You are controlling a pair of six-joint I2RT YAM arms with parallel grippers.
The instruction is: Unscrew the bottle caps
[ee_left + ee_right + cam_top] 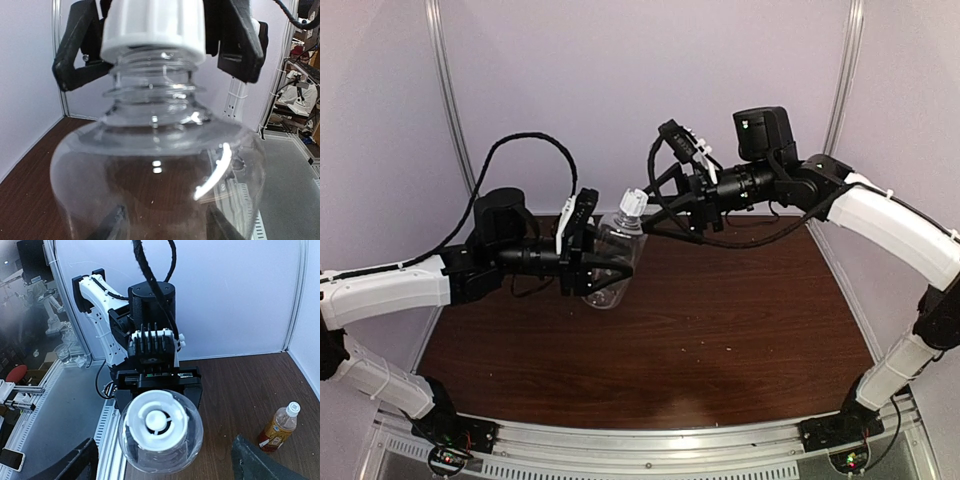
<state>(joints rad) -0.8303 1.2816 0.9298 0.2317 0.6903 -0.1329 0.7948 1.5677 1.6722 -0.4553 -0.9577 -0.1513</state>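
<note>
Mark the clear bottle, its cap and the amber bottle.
clear bottle (155, 150): left wrist view, on its shoulder.
cap (159, 421): right wrist view, centre of its top.
amber bottle (276, 429): right wrist view, on its label.

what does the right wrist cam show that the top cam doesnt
Only the right wrist view: the amber bottle, capped, standing on the table, and the clear bottle's white cap seen end-on.
Only the top view: the right arm whole, with the right gripper open at that cap.
Both: the clear bottle held in the left gripper.
</note>
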